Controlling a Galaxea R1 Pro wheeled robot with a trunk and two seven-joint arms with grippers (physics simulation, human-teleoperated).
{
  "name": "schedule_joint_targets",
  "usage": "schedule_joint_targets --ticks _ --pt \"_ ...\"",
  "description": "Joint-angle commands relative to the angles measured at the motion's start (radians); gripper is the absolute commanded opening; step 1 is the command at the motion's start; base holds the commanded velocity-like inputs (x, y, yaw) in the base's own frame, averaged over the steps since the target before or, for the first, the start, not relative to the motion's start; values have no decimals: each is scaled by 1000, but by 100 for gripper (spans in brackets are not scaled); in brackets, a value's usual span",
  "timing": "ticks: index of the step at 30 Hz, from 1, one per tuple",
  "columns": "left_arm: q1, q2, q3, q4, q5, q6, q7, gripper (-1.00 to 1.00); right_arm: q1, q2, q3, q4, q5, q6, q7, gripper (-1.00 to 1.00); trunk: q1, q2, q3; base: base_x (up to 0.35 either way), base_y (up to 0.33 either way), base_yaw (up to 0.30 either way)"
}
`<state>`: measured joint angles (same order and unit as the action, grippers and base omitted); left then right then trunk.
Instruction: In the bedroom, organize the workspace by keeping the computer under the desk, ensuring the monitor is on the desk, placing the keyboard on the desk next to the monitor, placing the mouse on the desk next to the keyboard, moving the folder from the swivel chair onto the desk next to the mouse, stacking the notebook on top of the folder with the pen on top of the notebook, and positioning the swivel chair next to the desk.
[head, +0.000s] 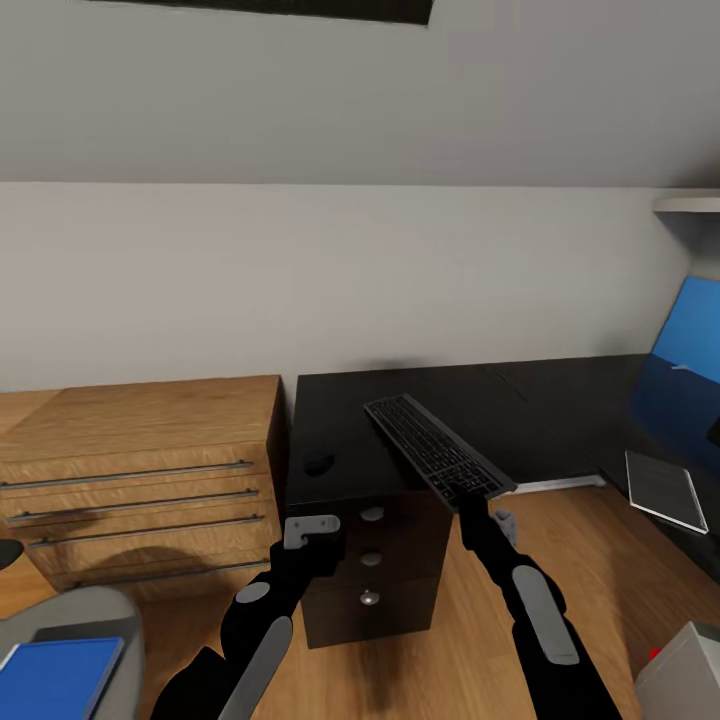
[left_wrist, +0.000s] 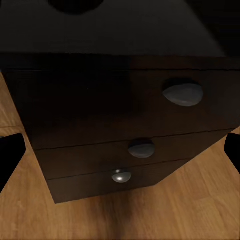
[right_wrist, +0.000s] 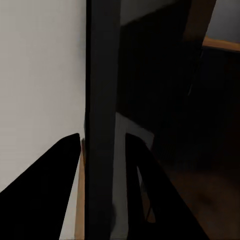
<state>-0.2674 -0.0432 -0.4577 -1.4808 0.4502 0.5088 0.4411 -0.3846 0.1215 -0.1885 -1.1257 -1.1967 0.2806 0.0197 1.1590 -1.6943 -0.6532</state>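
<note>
My right gripper (head: 478, 505) is shut on the near end of the keyboard (head: 436, 449), a slim one with black keys. It holds the keyboard tilted over the front corner of the black desk (head: 520, 400). In the right wrist view the keyboard (right_wrist: 102, 90) stands edge-on between the two fingers of the gripper (right_wrist: 102, 145). The mouse (head: 319, 462) lies on the desk's left end. My left gripper (head: 316, 533) hangs open in front of the drawer unit (left_wrist: 100, 110), touching nothing. At the bottom left the blue folder (head: 55, 675) lies on the swivel chair's grey seat (head: 90, 610).
A light-wood cabinet (head: 140, 470) with bar handles stands left of the desk. On the desk's right wing lie a flat grey slab (head: 662, 488) and an upright blue panel (head: 690, 335). A grey box (head: 685, 672) with a red spot sits on the wooden floor (head: 580, 540).
</note>
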Motion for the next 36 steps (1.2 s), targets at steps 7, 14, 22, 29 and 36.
schedule_joint_targets --ticks 7,14,22,29,36 --pt "-1 0 -2 -1 10 2 11 100 0 2 42 61 4 10 2 -100 0 0 -1 0 0 2" --pt "-1 -5 -1 0 11 2 11 100 0 -8 35 17 -15 14 3 -100 0 0 -1 0 0 0" --pt "0 -5 -1 0 12 2 10 100 0 -14 32 43 -100 10 17 -100 0 0 -1 0 0 0" --pt "-1 0 -1 -2 13 2 10 100 0 -30 33 60 -174 10 28 -100 0 0 -1 0 0 0" --pt "-1 0 -1 -3 13 2 10 100 0 -27 34 62 -249 8 12 -100 0 0 1 0 0 43"
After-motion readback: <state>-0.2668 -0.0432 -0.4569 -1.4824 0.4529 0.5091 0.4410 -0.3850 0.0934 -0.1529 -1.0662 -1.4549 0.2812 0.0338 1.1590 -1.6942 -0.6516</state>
